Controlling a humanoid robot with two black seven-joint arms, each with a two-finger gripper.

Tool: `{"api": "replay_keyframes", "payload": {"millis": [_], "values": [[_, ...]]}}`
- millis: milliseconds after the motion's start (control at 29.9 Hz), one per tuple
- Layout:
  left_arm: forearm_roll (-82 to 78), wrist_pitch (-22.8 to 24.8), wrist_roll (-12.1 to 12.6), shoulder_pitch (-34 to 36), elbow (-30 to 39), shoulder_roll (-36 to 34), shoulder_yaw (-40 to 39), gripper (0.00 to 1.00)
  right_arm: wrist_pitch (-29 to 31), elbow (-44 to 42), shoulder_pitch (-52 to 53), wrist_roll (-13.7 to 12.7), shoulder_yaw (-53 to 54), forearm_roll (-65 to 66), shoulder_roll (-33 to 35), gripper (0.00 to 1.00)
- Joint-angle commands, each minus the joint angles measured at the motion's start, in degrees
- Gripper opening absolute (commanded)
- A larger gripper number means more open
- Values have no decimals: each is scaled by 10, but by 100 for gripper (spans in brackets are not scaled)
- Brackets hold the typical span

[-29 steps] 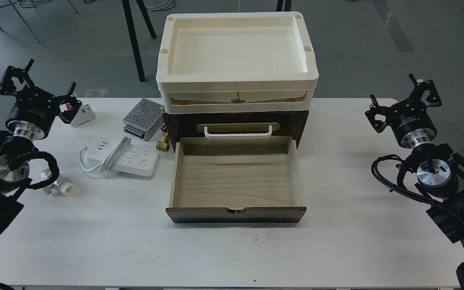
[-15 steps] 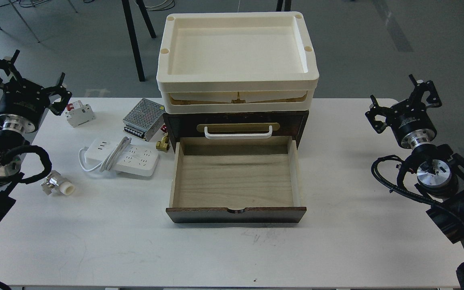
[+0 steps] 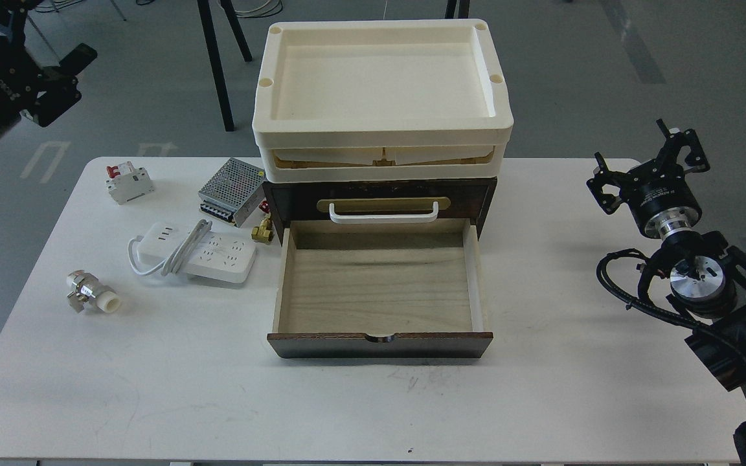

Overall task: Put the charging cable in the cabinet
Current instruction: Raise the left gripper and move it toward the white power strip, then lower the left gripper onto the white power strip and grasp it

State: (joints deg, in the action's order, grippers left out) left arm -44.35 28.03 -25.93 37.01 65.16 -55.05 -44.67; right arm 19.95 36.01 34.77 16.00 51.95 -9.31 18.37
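The charging cable (image 3: 208, 254), a flat white power strip with its thick white cord looped over it, lies on the white table just left of the cabinet. The dark-brown cabinet (image 3: 483, 200) stands at the table's middle; its lower drawer (image 3: 379, 291) is pulled out and its pale wood inside is empty. A white handle (image 3: 383, 212) on a brass plate sits above it. My left gripper (image 3: 30, 45) is high at the top left, off the table, open and empty. My right gripper (image 3: 648, 155) is open and empty at the table's right edge.
Two cream plastic trays (image 3: 379, 139) are stacked on the cabinet. A grey perforated power-supply box (image 3: 230, 183) and a small brass fitting (image 3: 261, 230) lie beside the cabinet. A white circuit breaker (image 3: 128, 181) and a metal-and-white fitting (image 3: 91, 298) lie farther left.
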Motion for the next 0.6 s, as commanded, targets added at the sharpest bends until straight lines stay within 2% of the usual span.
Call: {"api": "replay_keyframes", "payload": {"millis": [0,234,335,569], "values": [[-174,-20,-9,-10,33,-1,11,89,0,0,0,1,0,0,0,100],[-508,-158,3,-13,34,19,98,89,0,0,0,1,0,0,0,100],[-584,-172,21,-10,-11,57,135,89,0,0,0,2,1,0,-1,100],[-639,-192,97,-12,-108,163,146,89,-1,0,0,2,0,0,-1,100]]}}
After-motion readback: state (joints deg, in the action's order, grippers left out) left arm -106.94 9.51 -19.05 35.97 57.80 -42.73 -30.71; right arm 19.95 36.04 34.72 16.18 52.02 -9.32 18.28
